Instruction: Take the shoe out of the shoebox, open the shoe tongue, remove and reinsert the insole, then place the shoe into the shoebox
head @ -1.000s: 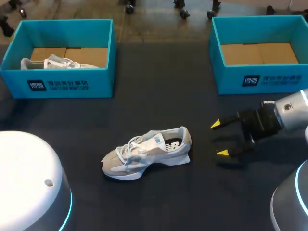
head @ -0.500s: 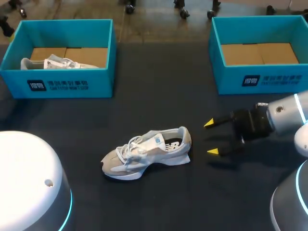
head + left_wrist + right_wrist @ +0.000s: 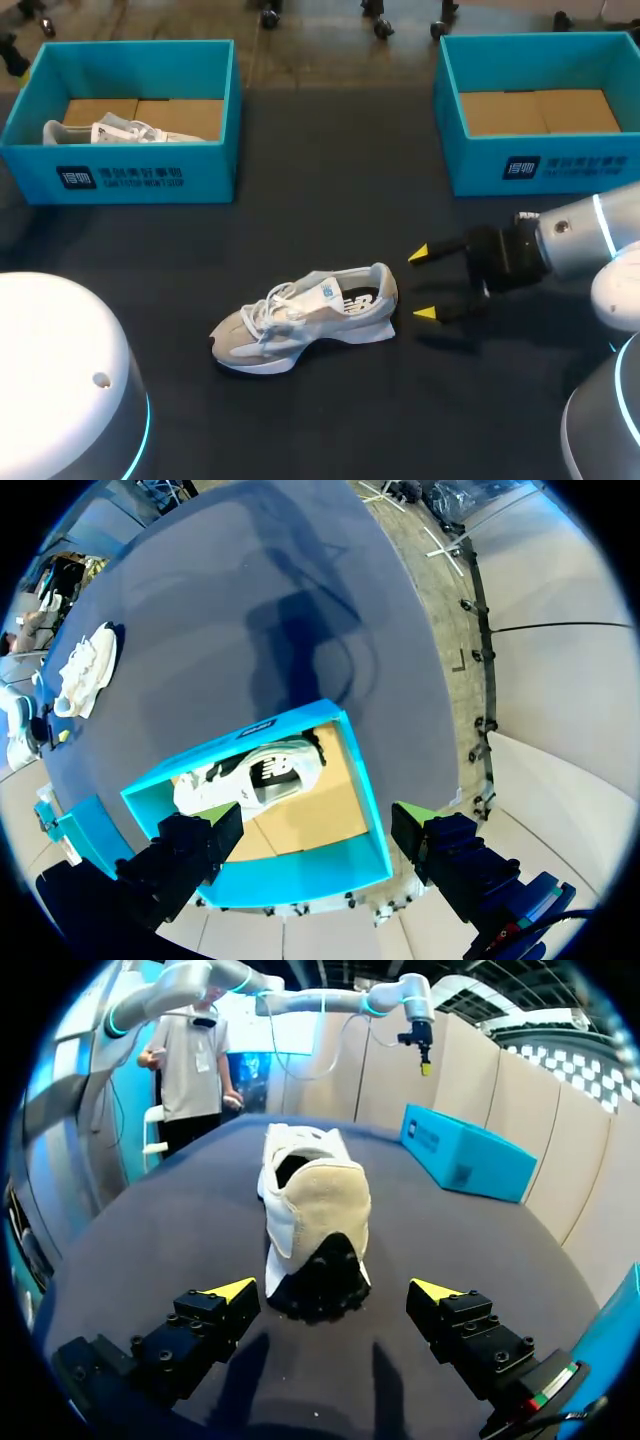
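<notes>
Currently the shoe stands out of its box and nothing is held.

Table [image 3: 330, 420]: the shoe [image 3: 305, 318] sits on it upright on its sole, unsupported. A push at one end is judged likely to slide or spin the shoe.

Left box [image 3: 130, 165]: well apart from the shoe, beyond its toe end. A second shoe [image 3: 250, 775] lies inside. The left gripper [image 3: 320, 835] hangs above that box, fingers spread wide, nothing between them. Risk: the wrong shoe is picked, or the return is blocked by it.

Right box [image 3: 540, 165]: well apart from the shoe, beyond its heel end. Only a cardboard floor is seen.

Shoe: the toe points away from the right gripper [image 3: 422, 284]. The laces [image 3: 270, 305] look tied over the tongue [image 3: 325, 290], so the tongue may resist opening and the whole shoe may be dragged. The insole can be made out.

Right gripper: just beside the heel [image 3: 318, 1200], level with it, fingers wide apart, empty, no contact seen. Risk: one tip strikes the heel first and the shoe is tipped onto its side, or only the soft collar is pinched and slips free.
</notes>
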Available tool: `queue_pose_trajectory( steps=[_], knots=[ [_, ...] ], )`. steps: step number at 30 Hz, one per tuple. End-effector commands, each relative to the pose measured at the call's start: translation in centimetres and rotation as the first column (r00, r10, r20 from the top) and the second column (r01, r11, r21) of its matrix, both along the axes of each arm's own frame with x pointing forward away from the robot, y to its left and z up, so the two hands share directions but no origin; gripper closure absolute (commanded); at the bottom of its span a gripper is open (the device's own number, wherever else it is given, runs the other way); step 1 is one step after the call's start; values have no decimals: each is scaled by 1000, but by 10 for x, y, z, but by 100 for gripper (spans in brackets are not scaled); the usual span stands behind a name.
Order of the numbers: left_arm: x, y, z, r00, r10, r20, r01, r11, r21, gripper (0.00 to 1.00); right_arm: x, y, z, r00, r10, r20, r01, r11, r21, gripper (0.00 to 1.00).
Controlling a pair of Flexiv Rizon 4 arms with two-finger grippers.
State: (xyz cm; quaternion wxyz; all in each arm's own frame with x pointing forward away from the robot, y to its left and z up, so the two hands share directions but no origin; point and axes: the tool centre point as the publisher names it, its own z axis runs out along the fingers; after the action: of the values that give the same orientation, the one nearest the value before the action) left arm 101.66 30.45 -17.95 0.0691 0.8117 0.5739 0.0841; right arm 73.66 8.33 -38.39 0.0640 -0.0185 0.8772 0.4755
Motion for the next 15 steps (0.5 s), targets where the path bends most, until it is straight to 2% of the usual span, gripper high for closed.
queue_pose_trajectory(
  steps=[1, 6, 15],
  knots=[
    [0, 0, 0, 1000, 0, 1, 0, 1000, 1, 0, 0, 12, -4, 1000, 0, -4, 0, 1000, -14, 0],
    [0, 0, 0, 1000, 0, 1, 0, 1000, 1, 0, 6, 26, -9, 997, 78, -29, -78, 997, -6, 0],
    [0, 0, 0, 1000, 0, 1, 0, 1000, 1, 0, 11, 33, -9, 992, 118, -45, -118, 993, 1, 0]
  ],
)
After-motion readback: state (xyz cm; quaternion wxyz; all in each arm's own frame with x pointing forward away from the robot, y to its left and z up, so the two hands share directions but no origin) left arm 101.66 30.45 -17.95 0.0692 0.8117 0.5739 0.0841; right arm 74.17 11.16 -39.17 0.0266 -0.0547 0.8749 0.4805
